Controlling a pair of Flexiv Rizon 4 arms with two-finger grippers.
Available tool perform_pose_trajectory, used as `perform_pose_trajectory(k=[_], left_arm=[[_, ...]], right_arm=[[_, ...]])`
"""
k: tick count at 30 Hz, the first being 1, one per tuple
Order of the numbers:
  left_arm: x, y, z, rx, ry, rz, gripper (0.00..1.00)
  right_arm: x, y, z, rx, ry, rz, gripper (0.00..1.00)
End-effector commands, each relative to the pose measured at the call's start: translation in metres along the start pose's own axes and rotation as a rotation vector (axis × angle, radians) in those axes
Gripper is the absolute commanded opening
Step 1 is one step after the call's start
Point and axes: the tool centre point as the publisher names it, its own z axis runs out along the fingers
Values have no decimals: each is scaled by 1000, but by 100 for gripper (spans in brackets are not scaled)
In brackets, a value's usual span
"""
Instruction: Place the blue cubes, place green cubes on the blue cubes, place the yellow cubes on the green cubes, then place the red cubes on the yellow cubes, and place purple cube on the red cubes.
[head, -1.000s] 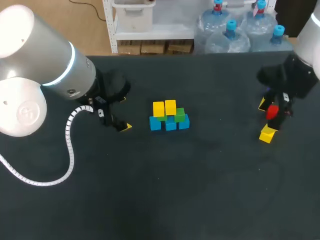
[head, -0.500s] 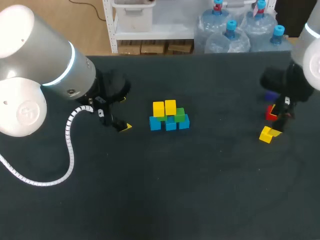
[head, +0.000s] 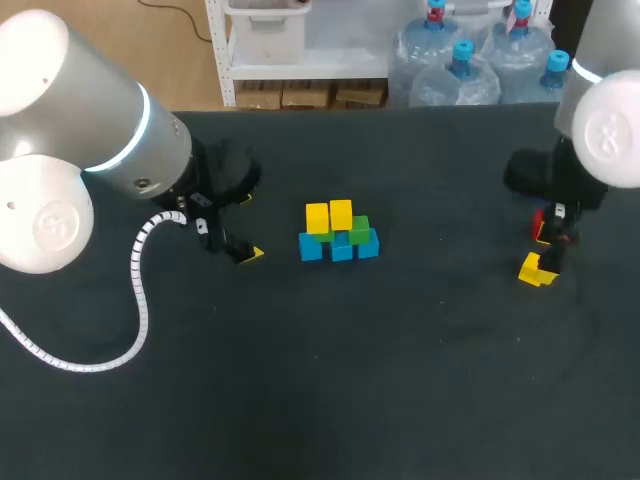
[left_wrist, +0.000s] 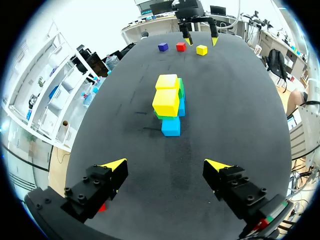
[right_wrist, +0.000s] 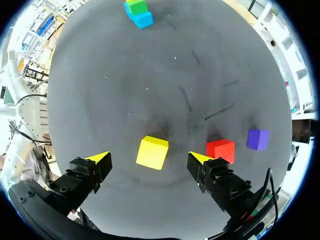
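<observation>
Stack (head: 339, 233) sits mid-table (head: 400, 380): blue cubes (head: 341, 249) at the base, green (head: 359, 229) on them, two yellow cubes (head: 329, 216) on top. The yellow layer looks unfinished, judging by the spare below.

Right gripper (right_wrist: 150, 158) is at the table's right side, poised over the loose yellow cube (head: 530, 272). Its fingers are spread wide, one to each side of the cube, and neither touches it. The cube rests on the table. The straddle looks like the set-up for a pinch: wide enough to clear both faces before closing.

Red cube (right_wrist: 220, 149) lies just beside one right finger, apart from the yellow, and the purple cube (right_wrist: 258, 139) is just past it. The red is close enough that closing could nudge it.

Left gripper (left_wrist: 165, 167) is spread and holds nothing, near the stack on its left and facing it. It is probably parked there to keep the approach clear.
</observation>
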Motion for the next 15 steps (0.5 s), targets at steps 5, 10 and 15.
perform_pose_trajectory(k=[5, 10, 15], left_arm=[[1, 1, 0, 4, -5, 3, 100], [1, 1, 0, 4, -5, 3, 100], [1, 1, 0, 4, -5, 3, 100]], right_arm=[[0, -8, 8, -20, 14, 6, 100], [-5, -7, 13, -24, 28, -5, 100], [-7, -6, 15, -17, 34, -3, 100]])
